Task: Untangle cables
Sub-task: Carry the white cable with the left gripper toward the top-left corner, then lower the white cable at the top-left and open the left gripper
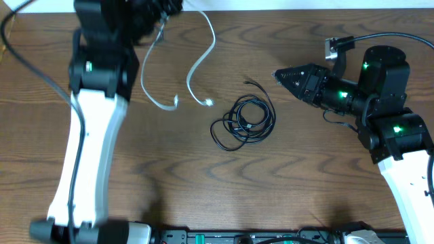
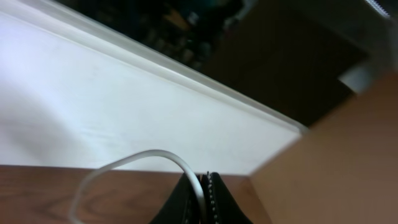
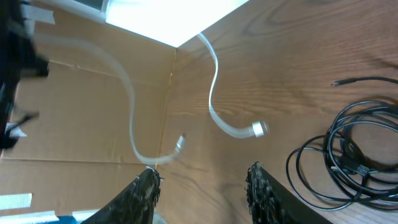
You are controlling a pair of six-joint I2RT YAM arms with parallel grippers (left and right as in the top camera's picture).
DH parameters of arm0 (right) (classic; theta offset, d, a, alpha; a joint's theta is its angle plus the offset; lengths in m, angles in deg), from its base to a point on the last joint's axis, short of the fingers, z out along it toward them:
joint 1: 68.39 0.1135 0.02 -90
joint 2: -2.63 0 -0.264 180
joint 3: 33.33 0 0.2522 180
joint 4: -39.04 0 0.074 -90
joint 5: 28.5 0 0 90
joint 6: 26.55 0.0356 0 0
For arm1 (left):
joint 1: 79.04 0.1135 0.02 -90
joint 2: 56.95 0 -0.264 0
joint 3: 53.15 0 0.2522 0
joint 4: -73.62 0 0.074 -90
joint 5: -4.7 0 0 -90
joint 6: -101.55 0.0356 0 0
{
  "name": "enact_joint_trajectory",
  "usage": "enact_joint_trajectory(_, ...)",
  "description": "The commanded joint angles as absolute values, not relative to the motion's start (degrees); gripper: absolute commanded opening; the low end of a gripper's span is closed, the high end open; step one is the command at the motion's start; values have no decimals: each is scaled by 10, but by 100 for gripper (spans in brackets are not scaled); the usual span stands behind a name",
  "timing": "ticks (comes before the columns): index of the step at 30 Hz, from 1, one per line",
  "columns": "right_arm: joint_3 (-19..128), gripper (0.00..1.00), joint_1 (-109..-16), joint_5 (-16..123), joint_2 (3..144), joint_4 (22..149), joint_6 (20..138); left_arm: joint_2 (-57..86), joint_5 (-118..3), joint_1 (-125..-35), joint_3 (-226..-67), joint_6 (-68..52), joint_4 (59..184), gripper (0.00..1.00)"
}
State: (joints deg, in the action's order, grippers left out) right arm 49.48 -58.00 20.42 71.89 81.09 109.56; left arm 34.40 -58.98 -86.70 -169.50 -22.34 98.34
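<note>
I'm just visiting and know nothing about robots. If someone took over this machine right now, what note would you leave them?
Left pincer: shut on the white cable, at the far side.
Right pincer: open, empty, pointing at the black cables, not touching.
Done: white cable lies apart from the black ones.
Left: black cables sit in one looped heap, to be separated.
</note>
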Motion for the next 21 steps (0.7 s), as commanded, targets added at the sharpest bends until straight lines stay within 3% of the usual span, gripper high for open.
enact_joint_trajectory(1,501,44,-585,209,719,817,1074,411,-599,-836,-1784,-232,993,7)
enact_joint_trajectory(6,500,45,-582,231,720,828,1060,495,-613,-816,-1858,-233,972,7)
enact_joint_trajectory(21,500,47,-571,476,732,951,1036,567,-657,-817,-1859,-233,893,7)
